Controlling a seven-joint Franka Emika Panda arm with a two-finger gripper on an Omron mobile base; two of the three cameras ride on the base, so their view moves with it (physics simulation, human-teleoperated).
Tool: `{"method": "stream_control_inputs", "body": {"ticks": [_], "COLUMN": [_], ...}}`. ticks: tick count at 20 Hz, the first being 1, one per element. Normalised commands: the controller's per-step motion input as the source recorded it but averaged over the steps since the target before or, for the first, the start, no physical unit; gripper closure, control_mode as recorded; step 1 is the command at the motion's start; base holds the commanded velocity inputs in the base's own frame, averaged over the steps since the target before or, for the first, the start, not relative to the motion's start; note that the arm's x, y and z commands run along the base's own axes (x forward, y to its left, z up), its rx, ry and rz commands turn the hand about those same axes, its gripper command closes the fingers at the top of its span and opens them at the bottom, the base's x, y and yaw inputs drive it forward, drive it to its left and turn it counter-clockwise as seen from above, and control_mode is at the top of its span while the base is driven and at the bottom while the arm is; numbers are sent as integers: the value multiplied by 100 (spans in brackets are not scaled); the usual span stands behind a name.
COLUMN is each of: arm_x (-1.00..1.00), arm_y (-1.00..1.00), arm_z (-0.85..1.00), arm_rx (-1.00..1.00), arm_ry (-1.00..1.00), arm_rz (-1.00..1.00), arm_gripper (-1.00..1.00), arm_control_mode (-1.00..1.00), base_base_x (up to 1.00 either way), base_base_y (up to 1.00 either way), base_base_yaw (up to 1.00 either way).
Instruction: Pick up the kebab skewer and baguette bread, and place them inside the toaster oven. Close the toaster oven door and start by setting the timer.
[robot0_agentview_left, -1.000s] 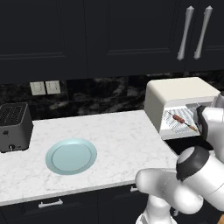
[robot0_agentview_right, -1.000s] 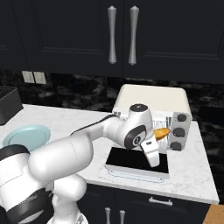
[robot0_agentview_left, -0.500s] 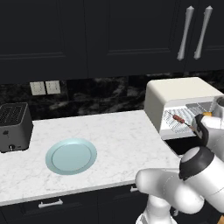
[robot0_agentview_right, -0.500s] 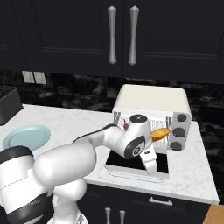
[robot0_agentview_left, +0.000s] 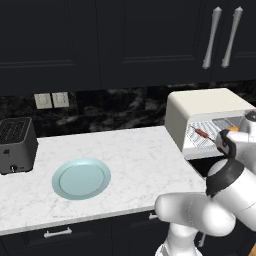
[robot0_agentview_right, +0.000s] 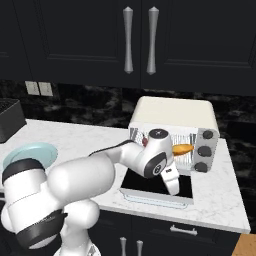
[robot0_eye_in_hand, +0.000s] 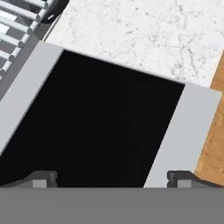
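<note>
Skewer (robot0_agentview_left: 201, 132) & baguette bread (robot0_agentview_right: 181, 148) lie on rack inside toaster oven (robot0_agentview_right: 172, 111); tool (robot0_eye_in_hand: 111, 177), jaws apart & empty, hangs over dropped door (robot0_eye_in_hand: 96, 131), prob. to lift it shut.

Glossy white rounded arm (robot0_agentview_right: 95, 175) with dark joint bands

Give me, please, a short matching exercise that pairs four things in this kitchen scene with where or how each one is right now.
Things:
1. kebab skewer
2. baguette bread
3. toaster oven door
4. light-blue plate

States:
A. folded down flat, dark glass facing up
B. bare, on the marble counter left of the oven
C. on the wire rack, towards the oven's left side
D. on the wire rack, near the knobs

Pairs: 1-C, 2-D, 3-A, 4-B
</note>
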Motion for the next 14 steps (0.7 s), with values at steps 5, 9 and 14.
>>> {"method": "stream_control_inputs", "body": {"ticks": [5,9,14], "arm_x": [8,9,24], "arm_y": [0,3,10], "arm_z": [-13,-10,0], "arm_rx": [3,7,2], "arm_ry": [0,0,0], "arm_rz": [0,0,0], "arm_gripper": [-100,-100,-100], "arm_control_mode": [-100,-100,-100], "base_base_x": [0,0,0], "base_base_y": [0,0,0], "base_base_yaw": [0,0,0]}}
